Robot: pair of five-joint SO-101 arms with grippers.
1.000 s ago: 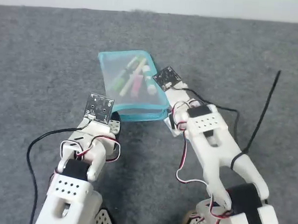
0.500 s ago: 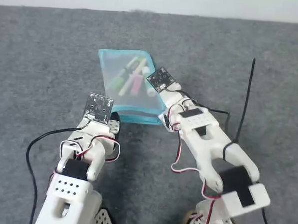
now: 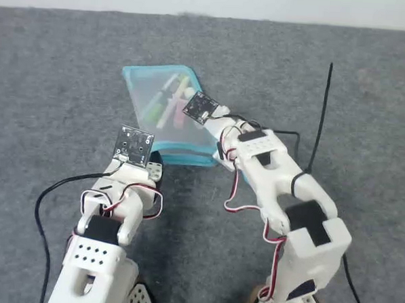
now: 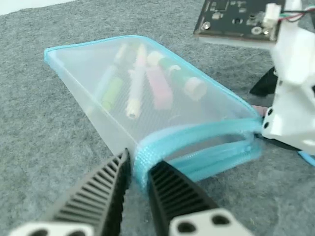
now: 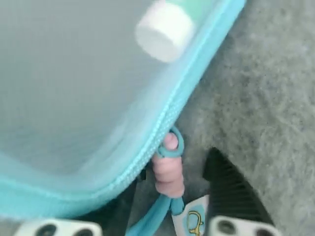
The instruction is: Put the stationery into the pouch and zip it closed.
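A translucent pouch [image 3: 151, 98] with teal trim lies on the grey mat, holding several markers [image 3: 170, 103]. In the left wrist view the pouch [image 4: 98, 113] shows green, yellow and pink markers [image 4: 147, 83] inside, and its near zipper edge [image 4: 206, 142] gapes. My left gripper [image 4: 139, 166] is shut on the near corner of that edge; from above the left gripper [image 3: 156, 168] sits at the pouch's front. My right gripper [image 5: 179, 169] stands open around the pink zipper pull [image 5: 167, 172] at the pouch's other front corner, and from above the right gripper [image 3: 221, 154] is there too.
A grey carpet-like mat [image 3: 56, 83] covers the table up to a pale back edge. A black cable [image 3: 321, 110] rises to the right of the right arm. The right arm's circuit board [image 4: 236, 19] hangs over the pouch's right side.
The right arm swung left and its wrist turned over the pouch. The pouch shifted and rotated slightly to the left. The left arm kept still.
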